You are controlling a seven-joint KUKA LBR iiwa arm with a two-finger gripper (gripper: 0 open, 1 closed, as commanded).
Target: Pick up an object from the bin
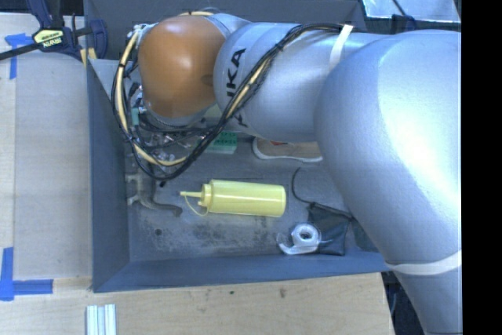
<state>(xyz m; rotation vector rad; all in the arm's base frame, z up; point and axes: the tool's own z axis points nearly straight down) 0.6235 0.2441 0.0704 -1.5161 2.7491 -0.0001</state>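
Note:
My gripper (153, 198) is low in the bin's left front part, below the orange wrist cover. It stands open, and its two grey fingers (134, 188) have only bin floor between them. A yellow squeeze bottle (243, 198) lies on its side just right of the gripper. Its nozzle points left and nearly touches the nearer finger. A small green thing (224, 143) peeks out from under the arm behind the bottle.
A white and pink thing (286, 150) lies partly under the arm at mid-bin. A small white tape roll (302, 238) and a black thing (333, 227) sit at the front right. The arm covers the bin's back and right.

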